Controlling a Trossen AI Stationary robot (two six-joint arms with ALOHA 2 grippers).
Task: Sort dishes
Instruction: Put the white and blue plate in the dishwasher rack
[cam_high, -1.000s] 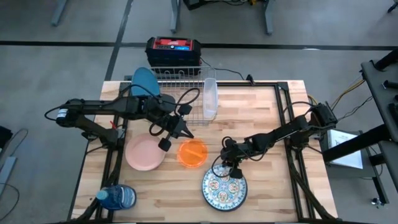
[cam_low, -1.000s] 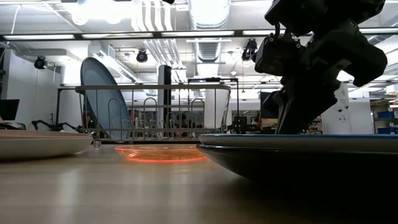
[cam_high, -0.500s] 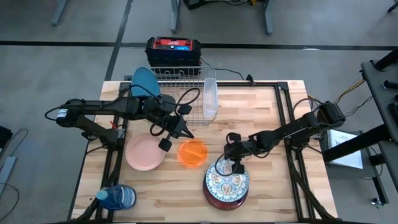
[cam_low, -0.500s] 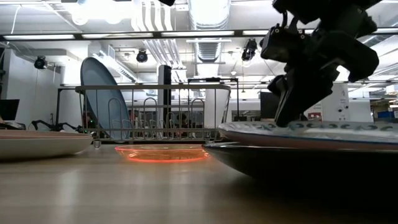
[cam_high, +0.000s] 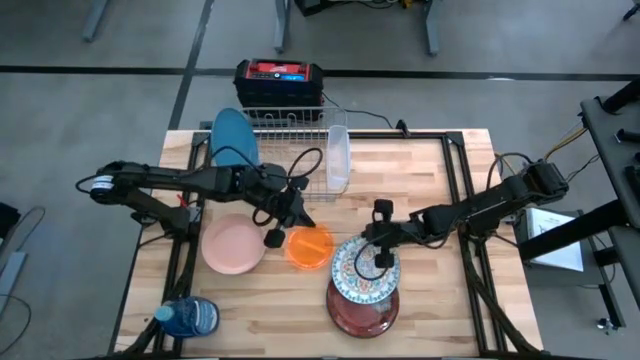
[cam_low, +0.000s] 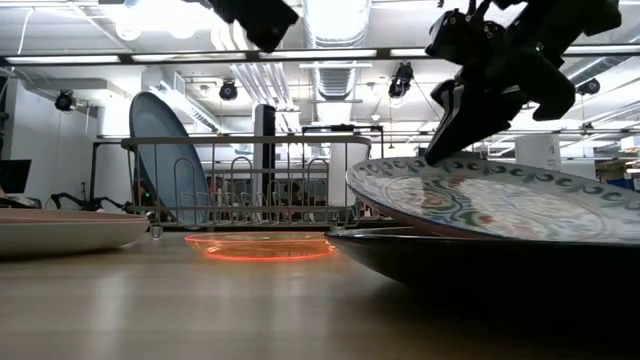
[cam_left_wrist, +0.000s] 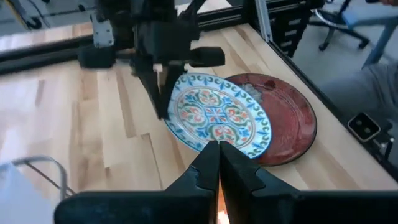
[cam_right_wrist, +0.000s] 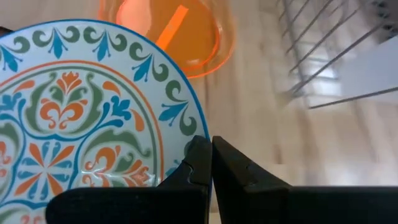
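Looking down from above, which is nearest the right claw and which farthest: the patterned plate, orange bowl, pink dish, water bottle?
From the right gripper:
1. Patterned plate, gripped at its rim.
2. Orange bowl, table centre.
3. Pink dish, further left.
4. Water bottle, front-left corner.

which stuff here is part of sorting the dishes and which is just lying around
Part of the job:
patterned plate, lifted at its rim by the right gripper
dark red plate beneath it
orange bowl
pink dish
blue plate standing in the wire rack

Lying about:
water bottle
clear container
red and black box
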